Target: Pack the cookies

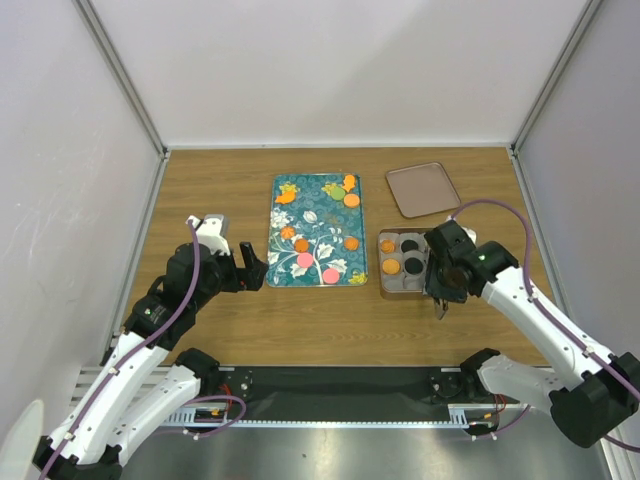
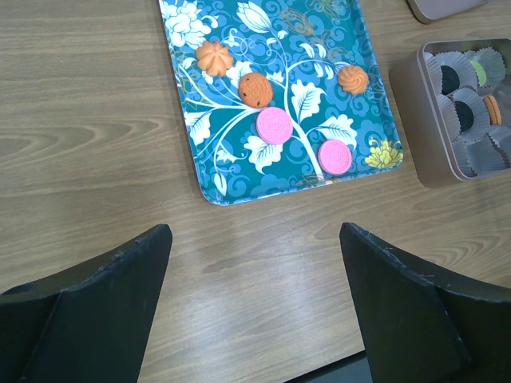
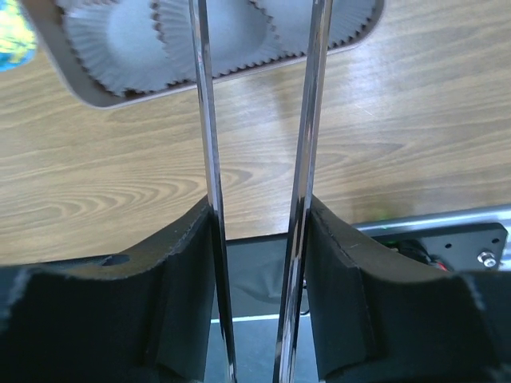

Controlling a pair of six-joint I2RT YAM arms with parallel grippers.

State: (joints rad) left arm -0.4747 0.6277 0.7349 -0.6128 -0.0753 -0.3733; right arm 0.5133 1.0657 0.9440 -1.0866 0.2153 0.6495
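Several orange and pink cookies point(image 1: 305, 261) lie on the teal flowered tray point(image 1: 320, 205). In the left wrist view I see two pink ones point(image 2: 275, 125) and three orange-brown ones point(image 2: 255, 89) on it. The square metal tin point(image 1: 384, 288) holds orange point(image 1: 390, 266) and black point(image 1: 412, 264) cookies in paper cups, and a green one point(image 2: 479, 70). My left gripper point(image 2: 255, 295) is open and empty above bare table, just left of the tray's near corner point(image 1: 252, 268). My right gripper point(image 3: 259, 263) holds metal tongs point(image 3: 204, 120) at the tin's near right side point(image 1: 440, 285). The tong tips are out of view.
A shallow pinkish-brown lid point(image 1: 422, 188) lies at the back right, beyond the tin. Empty grey paper cups point(image 3: 120, 48) fill the tin's near row. White walls stand on three sides, and the black base rail point(image 1: 340, 385) runs along the near edge.
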